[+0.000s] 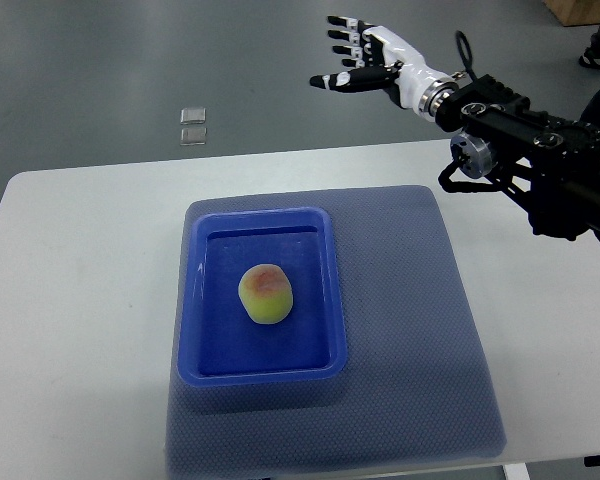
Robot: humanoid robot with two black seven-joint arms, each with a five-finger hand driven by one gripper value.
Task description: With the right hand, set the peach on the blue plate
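From above, the peach [266, 294] lies in the middle of the blue plate [320, 366], a shallow rectangular tray, touching nothing else. The plate sits on a grey-blue mat [420, 330] spread over the white table [70, 300]. The right hand [368, 58] is raised past the table's far edge, well apart from the peach, its fingers [345, 34] spread and holding nothing. On the floor beyond lie two small clear squares [192, 125].

The right arm [540, 160] reaches in from the picture's right edge, raised toward the upper part of the view. Its right hand [365, 55] is empty, fingers [345, 35] spread and extended leftward.
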